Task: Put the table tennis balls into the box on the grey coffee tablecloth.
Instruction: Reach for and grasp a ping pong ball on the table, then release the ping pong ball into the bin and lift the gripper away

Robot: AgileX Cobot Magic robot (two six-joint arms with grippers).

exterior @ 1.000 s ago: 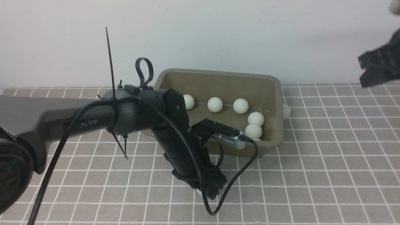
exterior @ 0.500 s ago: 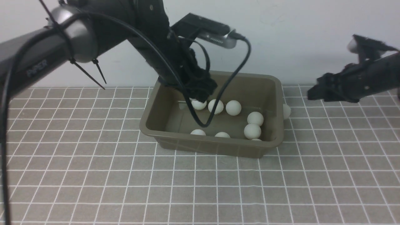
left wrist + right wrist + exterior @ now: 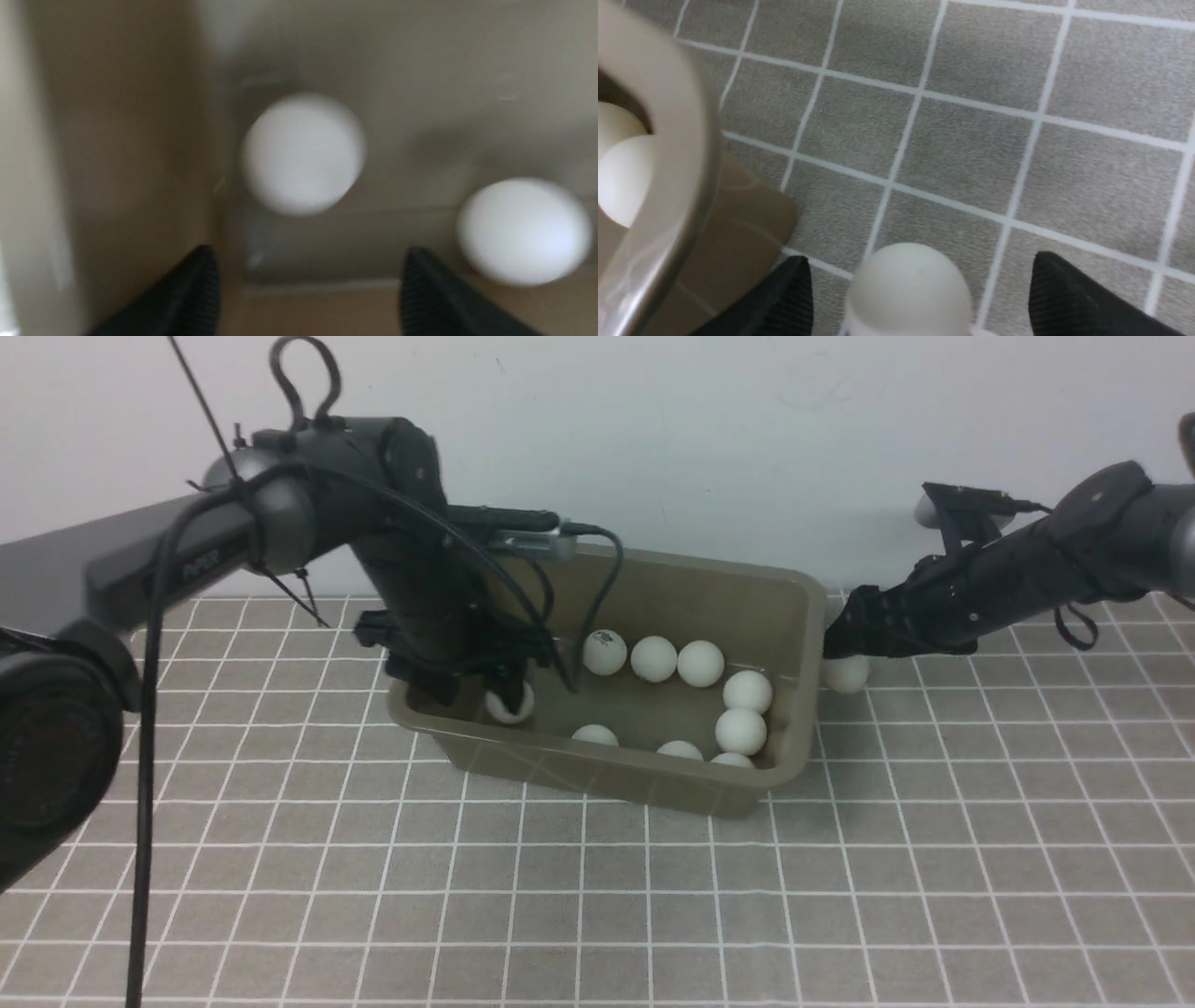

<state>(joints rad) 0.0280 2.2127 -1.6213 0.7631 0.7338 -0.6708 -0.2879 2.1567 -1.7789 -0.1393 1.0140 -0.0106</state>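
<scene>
- Spread well apart, the left fingers (image 3: 187, 303) hang inside the left end of the olive-brown rectangular plastic box (image 3: 607, 779) with nothing clamped between them. A small white table tennis ball (image 3: 303, 154) lies free on the box floor just ahead of their tips, close to the corner.
- The right fingers (image 3: 1069, 303) are opened wide and sit low over the grey-brown tablecloth with its grid of thin white lines (image 3: 653, 915). One finger stands on either side of the lone white ball outside the box (image 3: 910, 289). There is a gap on both sides, so that ball is not gripped.
- This lone ball rests on the cloth just beside the box's right-hand wall. Nine others show inside the box: three in a row by the far wall, two near the right wall, three partly hidden behind the near wall, and the one under the left fingers.
- Judged from this, the left side's drop looks finished, and the step in hand is the right side's pick of the final ball.
- The next move calls for closing the right fingers squarely on the ball, gently, since a light smooth sphere can squirt out sideways or roll against the wall.
- After that, the ball needs lifting above the flared rim, carrying over the opening and letting go.
- The left fingers should rise straight up, clear of the rim, so the light box is not dragged.
</scene>
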